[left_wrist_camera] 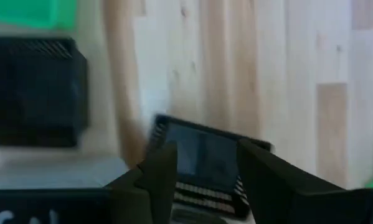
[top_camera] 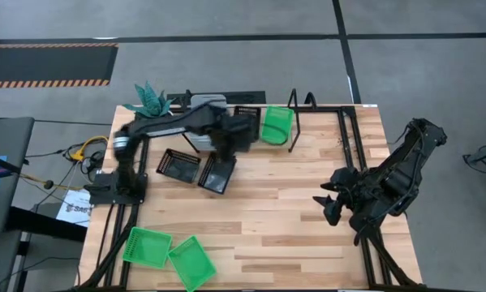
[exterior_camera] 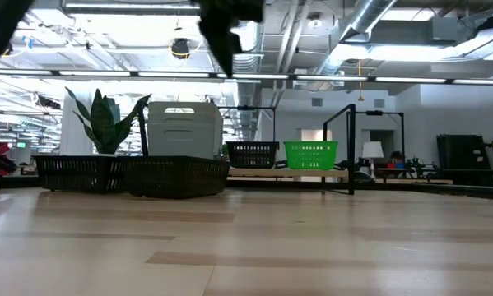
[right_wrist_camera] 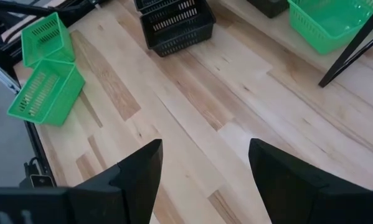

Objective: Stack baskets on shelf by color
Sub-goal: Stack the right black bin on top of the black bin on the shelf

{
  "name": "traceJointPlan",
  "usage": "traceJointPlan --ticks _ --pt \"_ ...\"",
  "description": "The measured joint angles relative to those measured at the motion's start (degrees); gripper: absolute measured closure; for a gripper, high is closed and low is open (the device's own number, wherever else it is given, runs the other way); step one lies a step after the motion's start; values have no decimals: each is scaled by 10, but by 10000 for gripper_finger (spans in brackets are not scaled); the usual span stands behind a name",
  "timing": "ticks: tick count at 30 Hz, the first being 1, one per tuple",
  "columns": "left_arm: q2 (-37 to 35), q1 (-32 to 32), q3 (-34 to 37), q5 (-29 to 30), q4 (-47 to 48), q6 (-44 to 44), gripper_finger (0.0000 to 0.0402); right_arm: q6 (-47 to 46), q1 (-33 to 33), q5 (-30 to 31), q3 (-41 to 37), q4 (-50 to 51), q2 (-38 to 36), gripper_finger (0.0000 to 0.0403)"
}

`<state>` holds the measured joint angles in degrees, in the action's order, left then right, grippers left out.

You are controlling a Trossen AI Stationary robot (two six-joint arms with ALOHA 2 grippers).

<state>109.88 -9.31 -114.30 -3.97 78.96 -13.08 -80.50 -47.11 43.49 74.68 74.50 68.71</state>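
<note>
Tabletop (top_camera: 307, 211) | black basket (top_camera: 217, 174) long axis roughly front-back | left tool (left_wrist_camera: 205, 171) released above | right tool (right_wrist_camera: 202, 168) released

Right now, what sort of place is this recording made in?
Probably an open lab or workshop hall: exposed ceiling ducts, a grey concrete floor with hazard striping, and more benches and gear behind the table.
</note>
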Motion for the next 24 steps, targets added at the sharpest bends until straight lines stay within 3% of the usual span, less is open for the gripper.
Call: traceJointPlan --ticks 7,12,19,24 --pt "-194 66 307 35 -181 81 248 15 -1 0 0 0 0 139" --pt "-253 112 474 72 -340 52 248 25 -1 0 0 0 0 139" --pt "-254 126 574 89 -437 75 248 25 -1 0 0 -4 0 139" --pt "-254 128 599 60 -445 93 248 25 -1 0 0 -4 0 139"
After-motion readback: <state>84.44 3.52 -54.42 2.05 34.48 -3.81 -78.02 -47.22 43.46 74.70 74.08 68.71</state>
